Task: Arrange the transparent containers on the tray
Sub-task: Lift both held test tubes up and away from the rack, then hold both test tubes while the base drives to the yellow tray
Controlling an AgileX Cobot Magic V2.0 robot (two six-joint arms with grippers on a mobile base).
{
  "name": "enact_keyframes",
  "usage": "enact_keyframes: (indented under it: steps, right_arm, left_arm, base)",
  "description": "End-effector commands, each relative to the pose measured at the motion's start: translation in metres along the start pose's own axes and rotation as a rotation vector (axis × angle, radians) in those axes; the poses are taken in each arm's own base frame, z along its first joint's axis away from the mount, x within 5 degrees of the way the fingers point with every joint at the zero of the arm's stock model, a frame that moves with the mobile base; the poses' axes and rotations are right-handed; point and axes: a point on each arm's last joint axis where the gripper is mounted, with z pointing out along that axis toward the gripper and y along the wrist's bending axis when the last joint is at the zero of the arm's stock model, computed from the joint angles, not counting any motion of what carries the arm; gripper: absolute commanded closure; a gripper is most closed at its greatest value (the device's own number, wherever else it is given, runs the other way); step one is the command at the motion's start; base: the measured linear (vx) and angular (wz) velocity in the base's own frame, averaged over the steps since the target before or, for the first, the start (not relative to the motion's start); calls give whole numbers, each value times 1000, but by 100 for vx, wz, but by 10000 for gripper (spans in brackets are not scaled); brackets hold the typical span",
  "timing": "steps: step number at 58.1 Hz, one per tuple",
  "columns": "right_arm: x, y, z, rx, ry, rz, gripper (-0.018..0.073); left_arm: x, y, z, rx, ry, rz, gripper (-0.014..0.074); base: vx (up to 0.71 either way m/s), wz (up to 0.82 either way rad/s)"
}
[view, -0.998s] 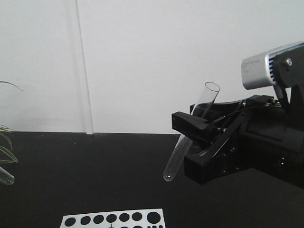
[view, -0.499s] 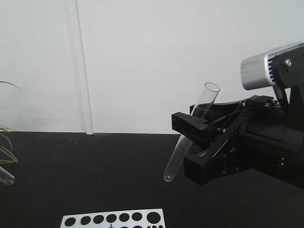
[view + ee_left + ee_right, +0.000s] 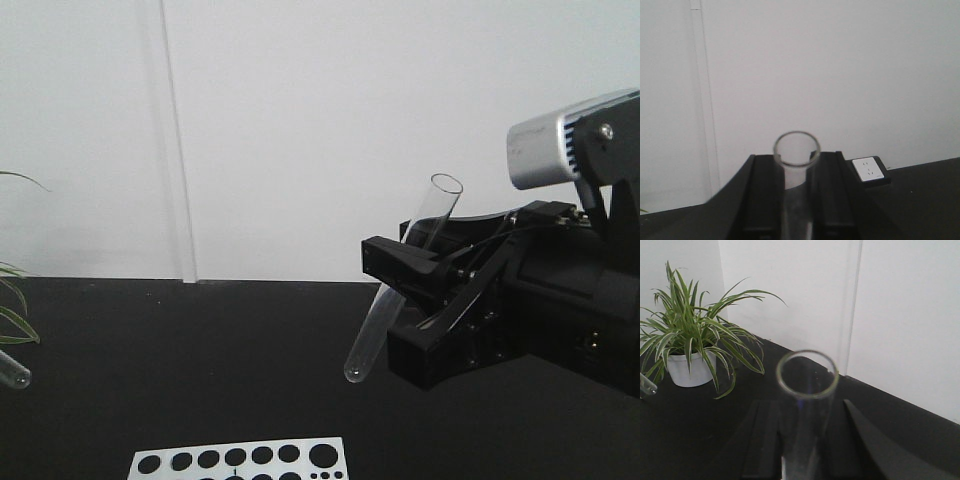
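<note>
Both grippers hold a transparent container, each a clear glass test tube. In the front view my right gripper point(image 3: 402, 290) is shut on a tilted tube point(image 3: 365, 350), rim up, rounded bottom down and to the left, above the black table. The right wrist view looks down that tube's open rim point(image 3: 807, 374) between the black fingers point(image 3: 762, 440). In the left wrist view my left gripper point(image 3: 796, 200) is shut on another tube point(image 3: 796, 150). Its rounded end point(image 3: 12, 375) shows at the front view's left edge. The tray is partly in view.
The tray, a white rack with round holes point(image 3: 240, 462), lies at the front view's lower edge. A potted spider plant point(image 3: 690, 340) stands at the left by the white wall. A wall socket plate point(image 3: 868, 169) sits at the back of the black table point(image 3: 200, 360).
</note>
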Motion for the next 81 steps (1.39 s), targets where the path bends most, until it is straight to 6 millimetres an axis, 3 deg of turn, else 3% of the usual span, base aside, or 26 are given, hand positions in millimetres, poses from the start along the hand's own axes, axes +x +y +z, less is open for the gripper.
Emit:
enact_keyframes:
  steps: [1,81]
  right_arm:
    - [-23,-1,-10,5,-142,-21,571]
    - [-23,-1,-10,5,-142,-21,571]
  left_arm:
    - [-20,-2,-2,10,-117,-8,514]
    - [-20,-2,-2,10,-117,-8,514]
  base:
    - [-3,0]
    - [-20,5]
